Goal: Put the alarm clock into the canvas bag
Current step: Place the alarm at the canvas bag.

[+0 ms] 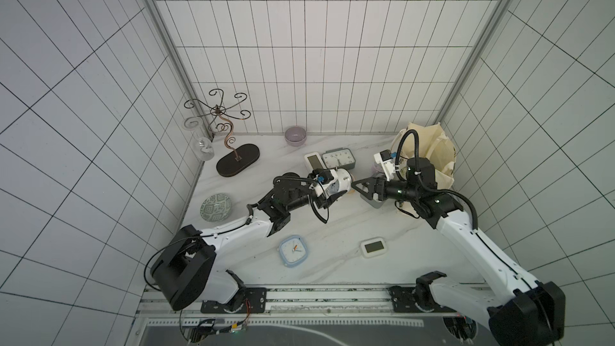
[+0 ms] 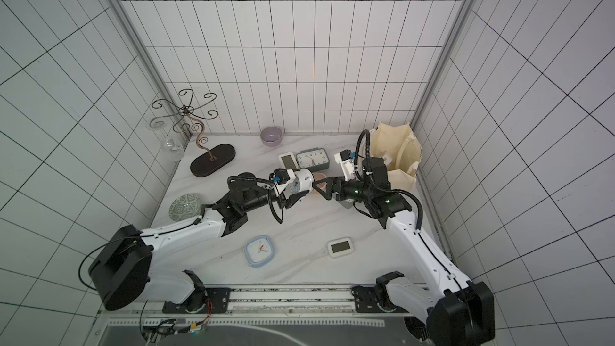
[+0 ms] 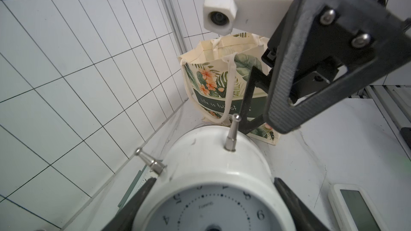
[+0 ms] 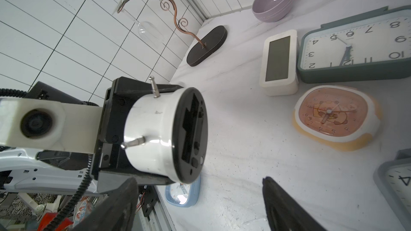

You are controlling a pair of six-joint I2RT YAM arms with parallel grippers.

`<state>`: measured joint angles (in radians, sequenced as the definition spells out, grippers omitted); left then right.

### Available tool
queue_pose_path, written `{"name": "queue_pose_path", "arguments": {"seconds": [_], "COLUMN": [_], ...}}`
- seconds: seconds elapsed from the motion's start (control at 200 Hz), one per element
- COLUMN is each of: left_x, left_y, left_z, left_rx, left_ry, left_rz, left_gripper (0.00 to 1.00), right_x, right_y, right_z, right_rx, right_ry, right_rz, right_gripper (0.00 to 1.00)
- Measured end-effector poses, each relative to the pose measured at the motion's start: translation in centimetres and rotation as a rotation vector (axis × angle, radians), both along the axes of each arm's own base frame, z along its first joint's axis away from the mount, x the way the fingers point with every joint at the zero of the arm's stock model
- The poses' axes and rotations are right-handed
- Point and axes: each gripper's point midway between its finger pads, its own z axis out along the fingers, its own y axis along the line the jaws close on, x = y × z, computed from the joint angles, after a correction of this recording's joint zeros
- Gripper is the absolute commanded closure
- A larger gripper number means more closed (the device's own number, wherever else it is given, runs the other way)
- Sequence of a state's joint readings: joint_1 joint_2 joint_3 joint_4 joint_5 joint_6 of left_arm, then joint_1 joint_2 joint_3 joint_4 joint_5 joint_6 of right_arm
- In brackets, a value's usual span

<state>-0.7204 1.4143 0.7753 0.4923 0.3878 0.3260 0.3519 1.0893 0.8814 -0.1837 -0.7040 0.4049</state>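
Clock (image 4: 153, 130), probably light, rigid and slick, hangs above the counter (image 1: 332, 228) clamped across its white sides in my left gripper (image 3: 214, 198); my right gripper (image 1: 356, 190), wide open and empty, faces its back and should grip those sides too, avoiding the thin posts (image 3: 232, 134).

Left jaws gripping alarm clock (image 1: 342, 182), right jaws just beside, canvas bag (image 1: 442, 148) behind

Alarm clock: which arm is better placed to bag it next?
Probably right. The canvas bag stands beside that arm; the right hand is open, facing the alarm clock in the left hand.
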Motion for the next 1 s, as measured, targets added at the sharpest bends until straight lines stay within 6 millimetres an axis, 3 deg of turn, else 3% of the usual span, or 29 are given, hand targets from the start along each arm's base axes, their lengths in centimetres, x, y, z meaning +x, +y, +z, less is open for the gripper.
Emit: {"name": "queue_pose_path", "arguments": {"seconds": [0.14,0.425,0.52,0.585,0.765,0.915,1.0], "left_x": [-0.5,-2.1,-2.3,-2.2,-1.8,-0.7,-0.6], "left_y": [-1.0,-2.5,-2.7,-2.7,-2.6,-1.9,-1.0], "left_z": [-1.0,-0.7,-0.8,-1.1,-1.3,-0.8,0.3], "left_rx": [0.026,0.044,0.059,0.07,0.077,0.051,0.011], "left_ry": [-0.002,-0.039,-0.043,-0.035,-0.022,0.014,0.03], "left_rz": [-0.032,-0.083,-0.082,-0.069,-0.028,0.066,0.114], "left_gripper": [0.44,0.43,0.41,0.4,0.21,0.04,0.03], "right_x": [-1.1,-1.3,-1.5,-1.3,-1.0,-0.5,-0.1], "right_y": [1.2,2.4,2.7,2.7,2.6,2.2,2.1], "right_z": [-0.3,-1.5,-1.7,-1.7,-1.9,-2.1,-1.6], "right_rx": [-0.012,-0.039,-0.043,-0.053,-0.068,-0.083,-0.084], "right_ry": [0.0,0.024,0.027,0.022,0.012,0.01,-0.002], "right_rz": [0.046,0.067,0.075,0.065,0.047,0.008,-0.008], "right_gripper": [0.16,0.25,0.42,0.49,0.61,0.65,0.67]}}
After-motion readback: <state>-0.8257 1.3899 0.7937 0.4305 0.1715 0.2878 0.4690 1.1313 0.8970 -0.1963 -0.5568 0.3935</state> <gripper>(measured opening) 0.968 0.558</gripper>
